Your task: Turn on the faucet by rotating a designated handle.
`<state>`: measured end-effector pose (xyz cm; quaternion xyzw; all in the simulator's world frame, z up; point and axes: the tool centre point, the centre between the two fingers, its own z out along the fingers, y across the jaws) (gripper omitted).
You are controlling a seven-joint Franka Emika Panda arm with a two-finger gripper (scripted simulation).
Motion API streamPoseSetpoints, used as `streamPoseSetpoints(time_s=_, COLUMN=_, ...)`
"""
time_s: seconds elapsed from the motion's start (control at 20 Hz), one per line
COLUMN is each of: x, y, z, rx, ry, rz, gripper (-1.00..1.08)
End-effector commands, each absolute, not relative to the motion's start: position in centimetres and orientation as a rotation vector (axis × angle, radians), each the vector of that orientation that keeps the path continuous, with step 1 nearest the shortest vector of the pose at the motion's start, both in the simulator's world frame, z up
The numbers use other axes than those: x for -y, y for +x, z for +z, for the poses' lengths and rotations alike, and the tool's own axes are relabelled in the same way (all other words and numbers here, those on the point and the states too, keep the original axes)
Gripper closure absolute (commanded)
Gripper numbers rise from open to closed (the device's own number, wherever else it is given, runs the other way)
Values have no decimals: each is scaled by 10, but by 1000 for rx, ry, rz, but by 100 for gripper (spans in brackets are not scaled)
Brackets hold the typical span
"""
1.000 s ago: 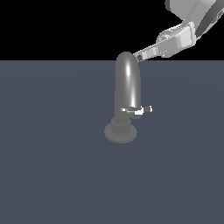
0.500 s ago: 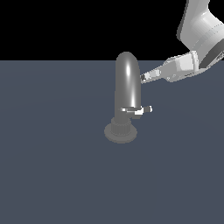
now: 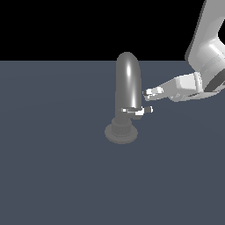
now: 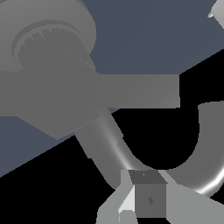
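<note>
The faucet (image 3: 128, 85) is standing upright on the dark surface (image 3: 57, 176), its long axis vertical and its round base (image 3: 121, 133) lying flat. The handle (image 3: 141, 111) is sticking out sideways toward the exterior view's right from a narrow band low on the spout. I am holding my tool (image 3: 146, 94) just above it, beside the spout (fingers only slightly apart, gripping nothing). No writing is showing anywhere.

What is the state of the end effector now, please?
End effector: holding nothing, beside the tall glossy grey metal faucet; open or closed cannot be told.
</note>
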<state>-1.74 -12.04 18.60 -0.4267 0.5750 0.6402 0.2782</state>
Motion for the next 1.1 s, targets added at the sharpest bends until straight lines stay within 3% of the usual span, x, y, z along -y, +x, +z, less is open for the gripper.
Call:
streamPoseSetpoints(time_s=0.0, x=120, y=-20, z=180, rx=-1553, ry=-1104, rz=1728, gripper=108)
streamPoseSetpoints(time_s=0.5, x=120, y=-23, z=176, rx=-1558, ry=-1077, rz=1735, gripper=108)
streamPoseSetpoints(time_s=1.05, x=127, y=-60, z=141, rx=-1558, ry=-1077, rz=1735, gripper=108)
